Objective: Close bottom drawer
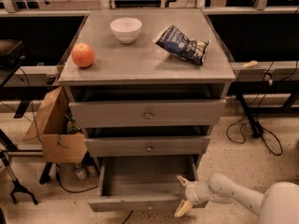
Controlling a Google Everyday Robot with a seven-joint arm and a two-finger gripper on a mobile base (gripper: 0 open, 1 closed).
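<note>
The grey cabinet (148, 113) has three drawers. The lowest, the bottom drawer (142, 183), stands pulled out with its plain inside showing. The white arm (233, 195) reaches in from the right. Its end effector (183, 195) is at the drawer's right front corner, fingers spread open. On the surface (140, 62) lie a chip bag (182, 45), a bowl (126, 29) and an apple (83, 55).

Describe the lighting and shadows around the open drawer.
Camera view: dim, warm overhead light; the cabinet top is evenly lit, without glare. Same view: the bottom drawer darkens toward its back under the middle drawer; the gripper, open at its front right corner, shows pale.
</note>
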